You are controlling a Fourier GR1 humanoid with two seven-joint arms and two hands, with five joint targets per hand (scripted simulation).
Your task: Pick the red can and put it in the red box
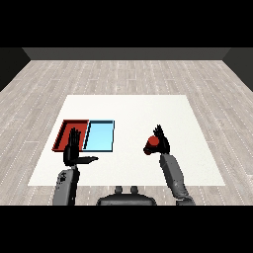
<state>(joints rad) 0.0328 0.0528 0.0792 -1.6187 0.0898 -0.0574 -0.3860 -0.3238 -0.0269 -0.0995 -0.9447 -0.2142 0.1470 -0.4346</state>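
The red can (pixel 152 143) is on the right half of the white table, partly hidden by my right hand (pixel 161 143), whose fingers stretch forward beside it. Whether the can rests on the table or is raised I cannot tell. The red tray (pixel 65 129) lies at the table's left, with the light blue tray (pixel 100 135) touching its right side. My left hand (pixel 74 149) is held upright over the red tray's near edge, fingers straight and thumb pointing right, holding nothing.
The white table (pixel 133 113) stretches wide behind and between the trays and the can. Grey plank floor surrounds it. My two grey forearms come in from the lower corners.
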